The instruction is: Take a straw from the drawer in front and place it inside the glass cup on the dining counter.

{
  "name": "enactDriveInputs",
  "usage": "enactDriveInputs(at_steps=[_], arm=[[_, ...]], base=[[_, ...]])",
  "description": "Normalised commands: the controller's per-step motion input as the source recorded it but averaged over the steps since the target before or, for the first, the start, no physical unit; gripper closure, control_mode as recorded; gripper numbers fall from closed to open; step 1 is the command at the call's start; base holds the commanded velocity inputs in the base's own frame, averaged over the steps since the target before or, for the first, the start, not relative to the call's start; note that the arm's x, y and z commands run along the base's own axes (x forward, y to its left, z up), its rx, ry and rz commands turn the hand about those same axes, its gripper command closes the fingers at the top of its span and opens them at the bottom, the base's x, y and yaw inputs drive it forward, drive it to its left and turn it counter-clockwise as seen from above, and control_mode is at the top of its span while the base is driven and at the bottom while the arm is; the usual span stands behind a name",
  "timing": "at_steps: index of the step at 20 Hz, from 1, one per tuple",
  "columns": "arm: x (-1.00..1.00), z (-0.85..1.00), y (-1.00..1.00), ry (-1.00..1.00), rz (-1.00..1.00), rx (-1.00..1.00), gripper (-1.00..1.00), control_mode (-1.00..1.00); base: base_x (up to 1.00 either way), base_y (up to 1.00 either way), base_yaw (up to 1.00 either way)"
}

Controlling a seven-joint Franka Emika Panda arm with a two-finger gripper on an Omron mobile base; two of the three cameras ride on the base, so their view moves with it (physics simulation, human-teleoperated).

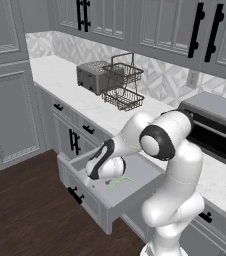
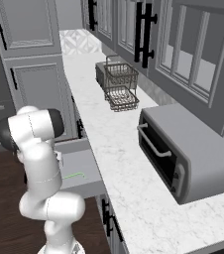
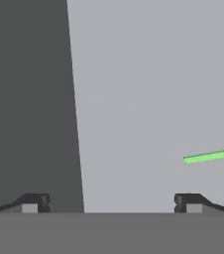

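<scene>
The drawer (image 1: pixel 85 192) stands pulled out below the worktop, its plain grey floor (image 3: pixel 143 99) bare apart from the straw. The straw (image 1: pixel 120 182) (image 2: pixel 75 175) (image 3: pixel 210 156) is a thin bright-green stick lying flat on that floor. My gripper (image 3: pixel 111 203) hangs open inside the drawer, fingertips pointing down at the floor, nothing between them. The straw lies beside the right fingertip (image 3: pixel 188 202), outside the gap and a little ahead of it. The drawer's dark inner wall (image 3: pixel 25 99) runs past the left fingertip. The glass cup and the dining counter are out of view.
On the marble worktop (image 1: pixel 85 102) stand a toaster (image 1: pixel 91 75), a two-tier wire basket (image 1: pixel 121 82) and a toaster oven (image 2: pixel 183 154). Wall cabinets with long black handles (image 1: pixel 197 30) hang above. Dark wood floor (image 1: pixel 25 220) lies in front of the drawer.
</scene>
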Motion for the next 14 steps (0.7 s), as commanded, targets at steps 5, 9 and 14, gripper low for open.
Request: enactDriveInputs(at_steps=[5, 9, 14], arm=[[0.00, -0.21, 0.53, 0.04, 0.03, 0.05, -1.00, -1.00], [-0.02, -0.21, 0.72, 0.09, 0.05, 0.08, -1.00, -1.00], [-0.19, -0.09, 0.78, 0.06, 0.05, 0.06, -1.00, -1.00]], base=[[0.00, 0.00, 0.00], [0.00, 0.00, 0.00], [0.00, 0.00, 0.00]])
